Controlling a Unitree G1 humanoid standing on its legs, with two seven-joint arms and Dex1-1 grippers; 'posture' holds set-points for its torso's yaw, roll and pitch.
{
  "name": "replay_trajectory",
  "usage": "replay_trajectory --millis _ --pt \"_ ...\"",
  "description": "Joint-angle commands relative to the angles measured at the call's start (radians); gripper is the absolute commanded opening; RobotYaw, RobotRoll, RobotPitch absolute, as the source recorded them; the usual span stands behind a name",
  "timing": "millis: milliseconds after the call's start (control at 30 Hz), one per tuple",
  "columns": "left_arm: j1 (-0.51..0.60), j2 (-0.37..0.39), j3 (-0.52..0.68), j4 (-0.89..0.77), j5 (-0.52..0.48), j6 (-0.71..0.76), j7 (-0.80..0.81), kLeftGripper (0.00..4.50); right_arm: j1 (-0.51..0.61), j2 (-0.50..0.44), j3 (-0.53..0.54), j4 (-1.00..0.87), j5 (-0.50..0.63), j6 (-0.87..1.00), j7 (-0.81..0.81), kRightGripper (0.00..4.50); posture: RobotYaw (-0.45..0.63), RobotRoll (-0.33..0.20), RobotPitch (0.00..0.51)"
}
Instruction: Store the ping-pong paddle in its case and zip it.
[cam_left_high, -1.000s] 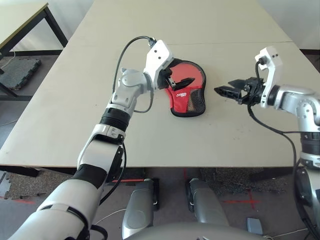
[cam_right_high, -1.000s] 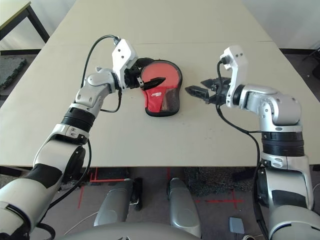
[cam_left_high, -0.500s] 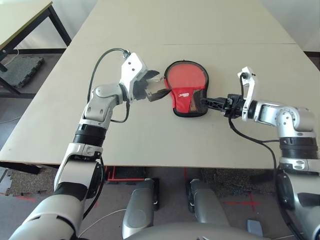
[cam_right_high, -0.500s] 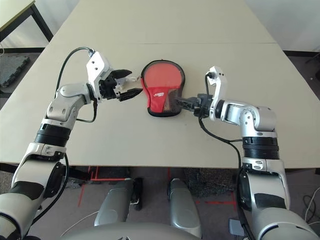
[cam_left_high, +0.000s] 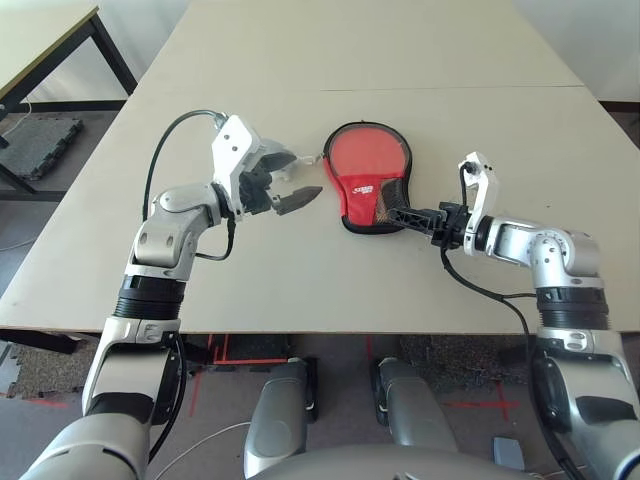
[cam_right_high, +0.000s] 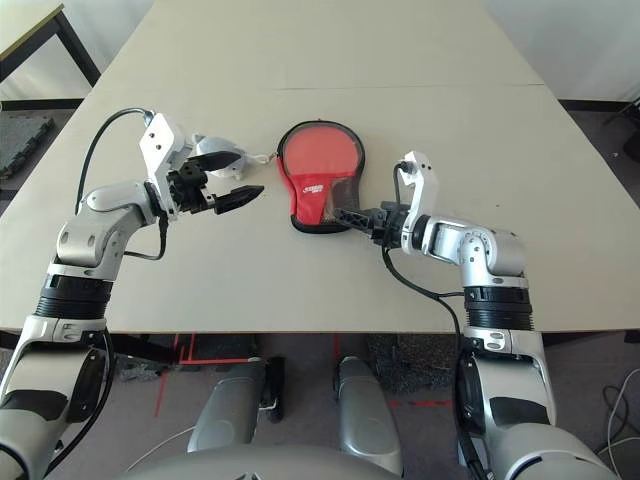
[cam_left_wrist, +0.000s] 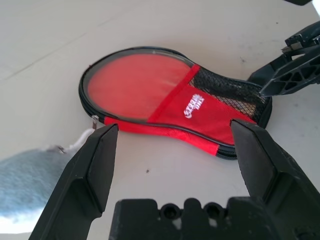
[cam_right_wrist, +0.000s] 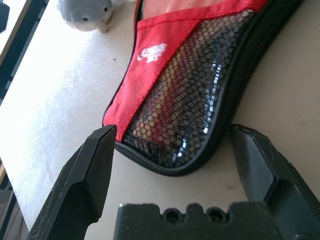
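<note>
1 case, 1 grey plush, 2 grippers, fingers apart.

Head pair: high, facing forward-down over table, near-identical overlap. Left wrist: low, close, looking across case toward right claw. Right wrist: closer, at case's mesh end. Case shared by all.

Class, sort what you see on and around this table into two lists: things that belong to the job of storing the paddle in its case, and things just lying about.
Belongs to the job:
- case, partly zipped
- left gripper, open
- right gripper, open at the case's narrow end
- grey plush on the zip pull

Just lying about:
- side table
</note>
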Motion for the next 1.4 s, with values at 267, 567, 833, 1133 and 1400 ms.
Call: replay_trajectory --millis 267,567,833,1133,1400 --pt "0.002 0.006 -0.006 -0.004 -0.008 0.006 0.001 4.50 -0.014 0.036 0.025 0.071 -0.004 0.004 -0.014 3.90 0.12 0.000 0.148" --pt "-0.010 0.008 -0.013 0.013 -0.005 -0.001 -0.011 4.50 -0.025 0.040 0.021 0.092 -0.002 0.019 -0.036 0.53 0.11 0.000 0.156" --pt "-0.003 0.005 -0.024 0.021 -0.003 0.000 -0.024 4.50 -0.004 -0.004 -0.022 0.042 0.037 0.082 -0.029 0.03 0.09 0.000 0.175" --pt "-0.017 -0.002 -0.035 0.051 0.001 -0.013 -0.035 4.50 0.091 -0.092 -0.064 -0.104 0.128 0.220 -0.004 0.03 0.07 0.000 0.183" --pt "-0.026 -0.008 -0.045 0.070 0.004 -0.024 -0.044 4.50 0.210 -0.309 -0.070 -0.243 0.230 0.336 0.120 0.03 0.05 0.000 0.189"
